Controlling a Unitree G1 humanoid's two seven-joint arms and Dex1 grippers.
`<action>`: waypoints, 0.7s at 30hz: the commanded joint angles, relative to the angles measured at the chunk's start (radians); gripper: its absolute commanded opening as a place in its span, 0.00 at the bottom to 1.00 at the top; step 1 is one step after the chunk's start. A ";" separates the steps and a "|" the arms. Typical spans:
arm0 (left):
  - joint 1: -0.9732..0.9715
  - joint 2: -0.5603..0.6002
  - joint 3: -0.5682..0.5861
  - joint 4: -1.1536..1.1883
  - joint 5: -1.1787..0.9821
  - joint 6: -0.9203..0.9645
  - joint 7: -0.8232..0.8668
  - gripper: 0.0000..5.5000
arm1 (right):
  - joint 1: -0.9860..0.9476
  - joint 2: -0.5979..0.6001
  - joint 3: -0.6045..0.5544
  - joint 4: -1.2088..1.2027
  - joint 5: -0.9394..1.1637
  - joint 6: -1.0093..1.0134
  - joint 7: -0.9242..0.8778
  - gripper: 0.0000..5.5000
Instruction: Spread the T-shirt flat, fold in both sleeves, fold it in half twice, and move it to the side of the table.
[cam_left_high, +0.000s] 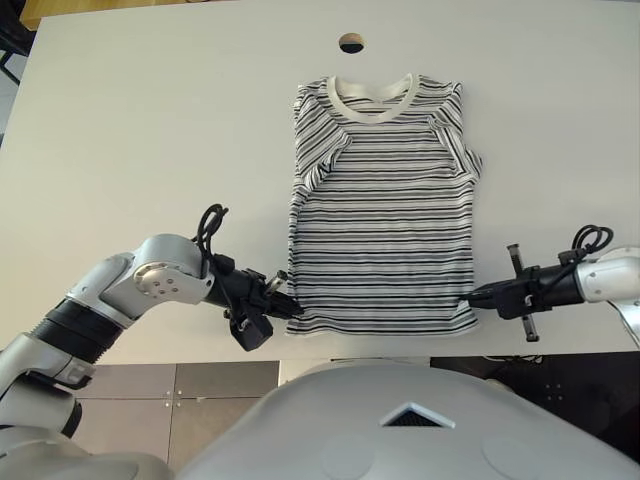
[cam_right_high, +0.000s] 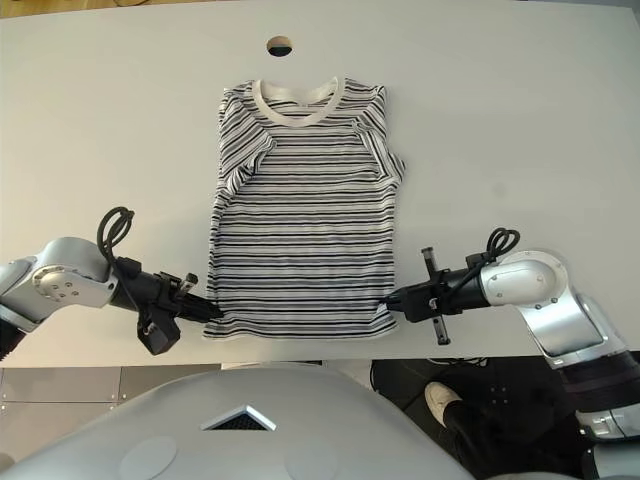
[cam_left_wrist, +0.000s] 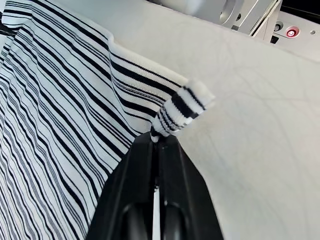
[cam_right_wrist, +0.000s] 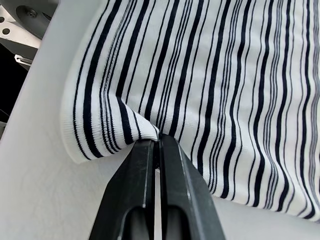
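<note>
A black-and-white striped T-shirt (cam_left_high: 380, 210) lies flat on the white table (cam_left_high: 150, 150), collar away from me, both sleeves folded in over the chest. My left gripper (cam_left_high: 290, 308) is shut on the shirt's near left hem corner (cam_left_wrist: 182, 107), which bunches up between the fingers (cam_left_wrist: 145, 165). My right gripper (cam_left_high: 472, 296) is shut on the near right hem corner (cam_right_wrist: 145, 127), pinching a small fold of fabric. Both grippers sit low on the table near its front edge.
A round hole (cam_left_high: 351, 42) sits in the table beyond the collar. Bare tabletop stretches to the left and right of the shirt. The table's front edge (cam_left_high: 400, 355) runs just in front of the hem, with cabinets (cam_left_high: 180, 385) below.
</note>
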 joint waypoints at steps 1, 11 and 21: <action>0.024 0.007 -0.030 0.015 0.037 0.039 -0.052 0.02 | 0.017 0.000 -0.001 -0.026 0.019 0.021 -0.003 0.02; 0.099 0.064 -0.022 -0.131 -0.121 0.245 -0.134 0.02 | 0.086 -0.079 -0.042 -0.247 0.209 0.287 0.083 0.02; 0.202 0.145 0.030 -0.316 -0.295 0.526 -0.256 0.02 | 0.144 -0.160 -0.085 -0.266 0.242 0.316 0.153 0.02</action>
